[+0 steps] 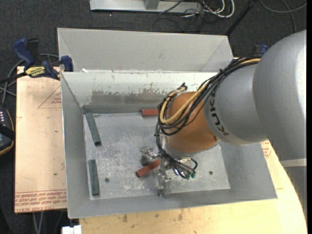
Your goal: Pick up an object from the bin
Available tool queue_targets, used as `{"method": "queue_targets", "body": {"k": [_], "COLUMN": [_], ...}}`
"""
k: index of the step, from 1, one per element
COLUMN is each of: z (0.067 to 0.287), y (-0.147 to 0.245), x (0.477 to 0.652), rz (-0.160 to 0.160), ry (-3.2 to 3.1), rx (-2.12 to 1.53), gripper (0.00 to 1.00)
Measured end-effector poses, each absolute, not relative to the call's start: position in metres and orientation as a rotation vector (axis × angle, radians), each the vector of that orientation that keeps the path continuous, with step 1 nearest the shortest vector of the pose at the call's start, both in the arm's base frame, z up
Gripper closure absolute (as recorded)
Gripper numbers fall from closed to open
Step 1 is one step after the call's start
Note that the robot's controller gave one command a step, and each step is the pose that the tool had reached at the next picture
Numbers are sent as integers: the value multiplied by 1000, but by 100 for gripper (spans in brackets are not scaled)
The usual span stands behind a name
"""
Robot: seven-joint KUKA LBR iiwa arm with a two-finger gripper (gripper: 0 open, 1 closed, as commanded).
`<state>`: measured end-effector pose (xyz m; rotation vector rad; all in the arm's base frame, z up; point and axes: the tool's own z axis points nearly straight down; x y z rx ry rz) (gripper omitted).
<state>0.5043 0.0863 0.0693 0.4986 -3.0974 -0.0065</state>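
My gripper (155, 170) is low over the bin floor, front of centre, under the orange cover. Its fingers stand open: one metal fingertip (147, 153) is on the far side and the other (163, 186) near the bin's front wall. Between them on the floor lies a small red-brown block (145, 170), slanted, with its right end hidden under the gripper. Neither fingertip seems to touch it. A second red-brown block (149, 112) lies at the foot of the back wall, apart from the gripper.
A grey flat bar (92, 128) lies slanted along the left side. A grey-green bar (92, 178) lies by the left wall near the front. The arm and its cables cover the bin's right half.
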Motion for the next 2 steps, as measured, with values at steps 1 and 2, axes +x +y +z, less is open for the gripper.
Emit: {"method": "queue_targets", "body": {"k": [1, 2], "z": [71, 206], "y": [82, 44], "x": [507, 481], "rz": [-2, 1], "ry": [-3104, -3116], "rx": [490, 469], "gripper": [100, 100]}}
